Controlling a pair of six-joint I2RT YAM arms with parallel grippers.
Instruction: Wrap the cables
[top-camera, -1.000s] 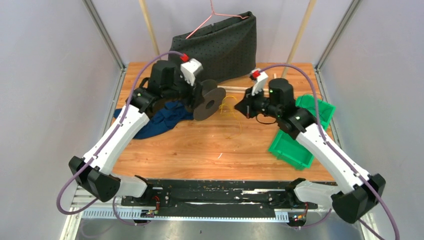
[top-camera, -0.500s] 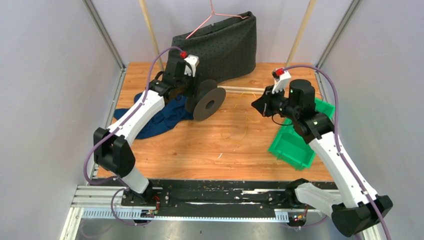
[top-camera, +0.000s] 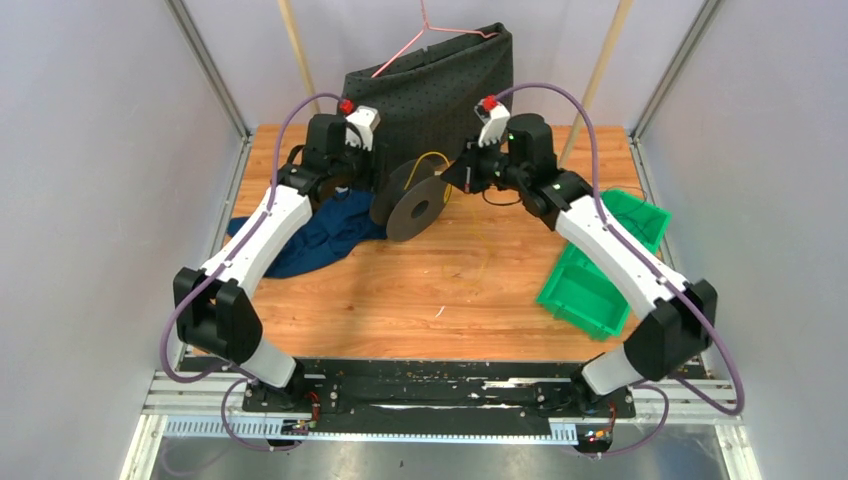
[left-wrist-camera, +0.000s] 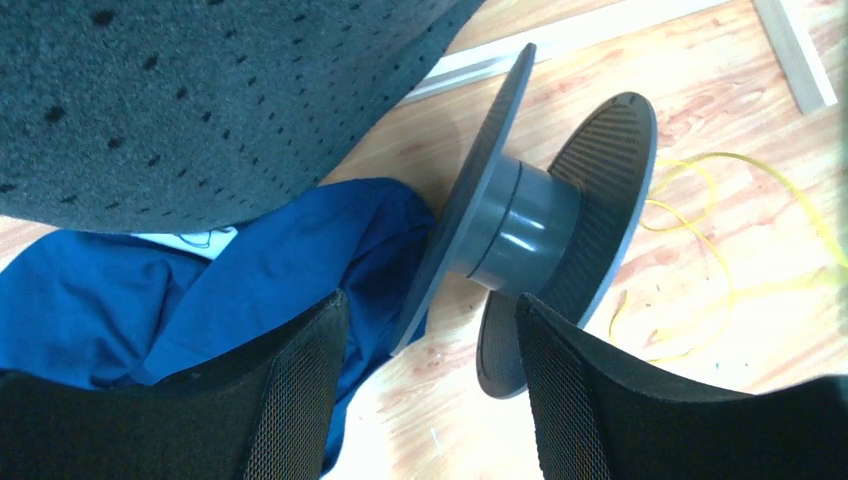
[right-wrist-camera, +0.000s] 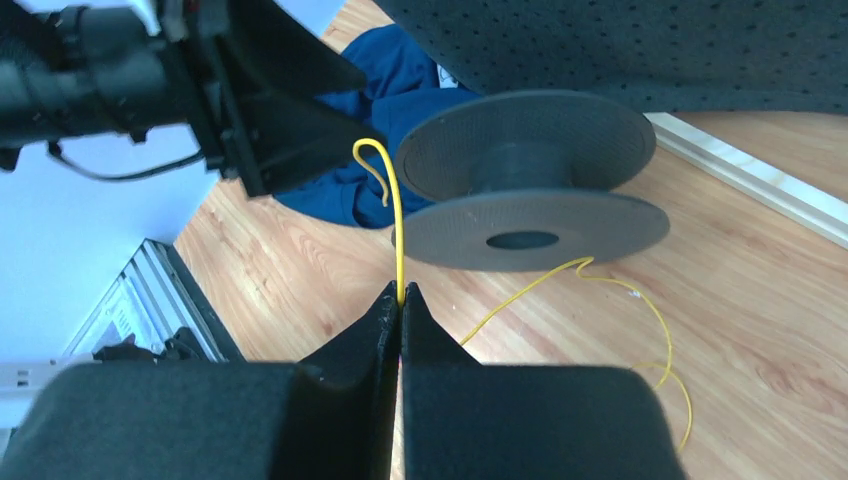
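The thin yellow wire (top-camera: 486, 252) lies in loose curves on the wooden table and rises to my right gripper (top-camera: 453, 181). That gripper is shut on the wire (right-wrist-camera: 398, 235), whose end curls up beyond the tips. A dark grey spool (top-camera: 414, 201) stands tilted on its rims just left of the right gripper; its hub (left-wrist-camera: 520, 222) is bare. The spool (right-wrist-camera: 530, 190) lies straight ahead in the right wrist view. My left gripper (top-camera: 362, 180) is open and empty, just left of the spool and apart from it (left-wrist-camera: 428, 335). More wire (left-wrist-camera: 722, 235) shows beyond the spool.
A blue cloth (top-camera: 322, 236) lies left of the spool, under the left arm. A dark dotted cloth (top-camera: 445, 85) on a pink hanger (top-camera: 428, 28) hangs at the back. Green bins (top-camera: 598, 268) sit at the right. A pale wooden strip (top-camera: 480, 178) lies behind the spool.
My right gripper has swung from right of the spool left to it, carrying the wire. My left gripper has come lower beside the spool.
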